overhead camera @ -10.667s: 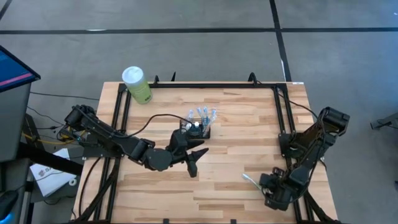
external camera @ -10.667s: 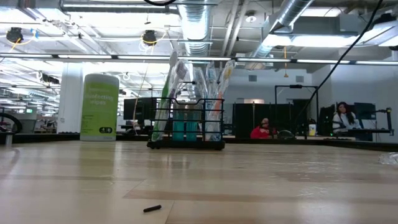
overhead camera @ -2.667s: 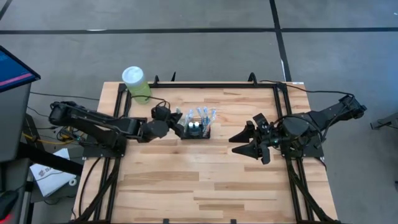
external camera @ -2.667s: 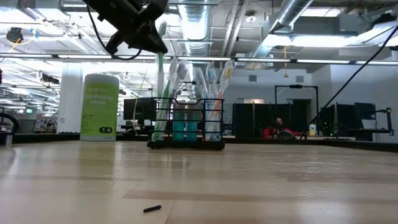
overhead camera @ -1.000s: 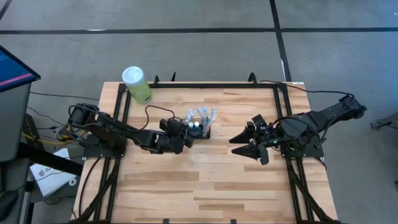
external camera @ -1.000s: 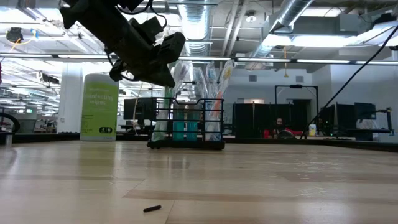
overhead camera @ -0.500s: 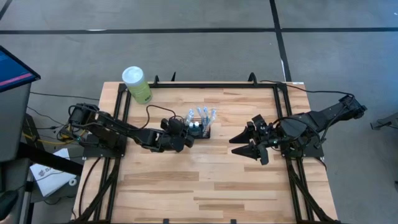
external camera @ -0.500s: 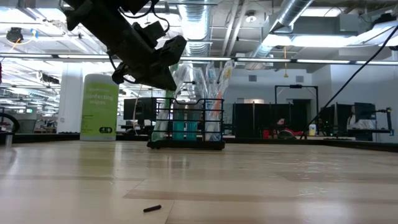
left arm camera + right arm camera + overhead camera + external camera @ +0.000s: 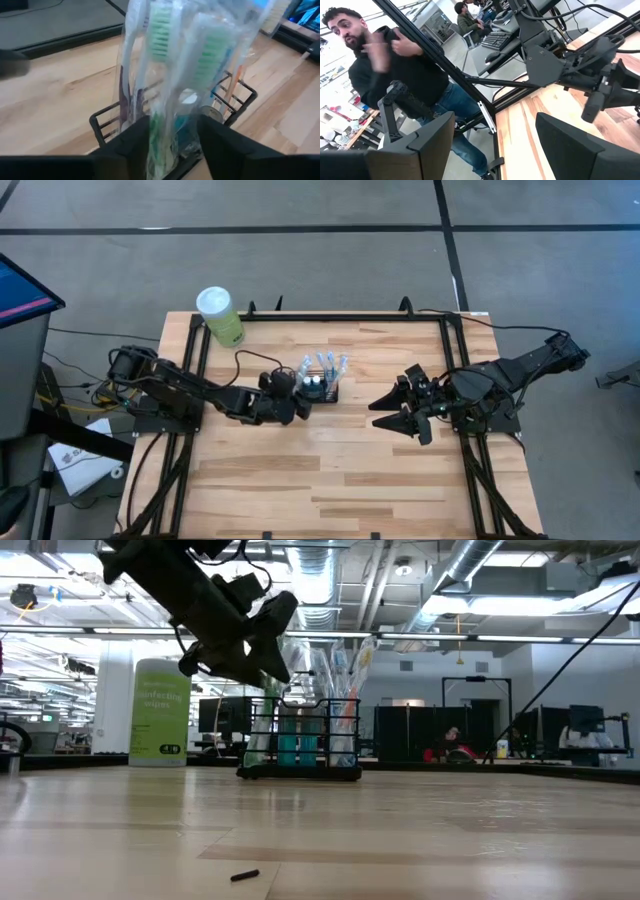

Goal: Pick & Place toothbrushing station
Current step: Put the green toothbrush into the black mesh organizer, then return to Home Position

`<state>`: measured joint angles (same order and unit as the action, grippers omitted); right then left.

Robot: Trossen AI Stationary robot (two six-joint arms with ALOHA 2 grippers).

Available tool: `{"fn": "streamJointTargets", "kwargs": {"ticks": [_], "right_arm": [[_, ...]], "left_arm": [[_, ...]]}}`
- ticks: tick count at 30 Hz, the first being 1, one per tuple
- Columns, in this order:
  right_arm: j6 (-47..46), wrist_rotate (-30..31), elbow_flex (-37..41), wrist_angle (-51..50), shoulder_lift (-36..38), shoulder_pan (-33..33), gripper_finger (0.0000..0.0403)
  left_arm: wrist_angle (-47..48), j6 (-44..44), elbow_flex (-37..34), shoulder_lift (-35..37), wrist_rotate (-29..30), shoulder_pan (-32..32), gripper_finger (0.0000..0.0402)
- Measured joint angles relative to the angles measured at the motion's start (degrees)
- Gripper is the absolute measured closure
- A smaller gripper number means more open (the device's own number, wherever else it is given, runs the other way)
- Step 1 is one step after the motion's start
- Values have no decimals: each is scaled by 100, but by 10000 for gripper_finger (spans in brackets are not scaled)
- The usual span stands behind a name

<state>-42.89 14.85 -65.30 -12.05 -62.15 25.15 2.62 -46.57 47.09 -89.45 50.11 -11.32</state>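
The toothbrushing station [image 9: 320, 387], a small black wire caddy, stands on its base at the table's middle. It holds several toothbrushes in clear wrap [image 9: 165, 60] that stick up out of it. My left gripper [image 9: 300, 393] is at the caddy's left side, slanting down, open. Its fingers [image 9: 135, 142] stand on either side of a green-handled wrapped toothbrush [image 9: 161, 125] whose lower end sits in the caddy [image 9: 235, 95]. My right gripper [image 9: 395, 418] hovers open to the caddy's right, with nothing between its fingers [image 9: 490, 145]. My left gripper's fingers flank the lower handle of the green wrapped toothbrush [image 9: 159, 135], coming from the table's left and slanting down. I cannot tell whether they touch the clear wrap. The toothbrush stands upright in the caddy.
A green canister with a white lid [image 9: 220, 315] stands at the far left corner. A small dark piece [image 9: 245, 876] lies on the wood near the front. A person [image 9: 395, 65] stands beyond the table's frame. Bare wood lies between the caddy and my right gripper.
My left gripper has come down to the caddy's left side and turned. The green wrapped toothbrush between its fingers stays standing in the caddy.
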Motion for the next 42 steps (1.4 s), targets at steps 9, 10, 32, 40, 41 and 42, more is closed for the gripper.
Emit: {"fn": "streamJointTargets", "kwargs": {"ticks": [9,10,32,40,41,42], "right_arm": [[-3,7,0,-114,2,-194,132],[-2,8,0,-131,2,-224,132],[121,-144,0,-422,2,-406,190],[617,8,0,-405,2,-551,388],[634,106,0,-415,2,-551,388],[652,200,0,-442,3,-549,389]], "left_arm": [[78,118,-6,417,363,-238,154],[75,143,-6,482,372,-255,152],[126,461,0,2252,-260,-864,393],[70,449,5,2341,-701,-853,400],[91,447,3,2342,-729,-853,400],[74,440,3,2350,-784,-862,400]]}}
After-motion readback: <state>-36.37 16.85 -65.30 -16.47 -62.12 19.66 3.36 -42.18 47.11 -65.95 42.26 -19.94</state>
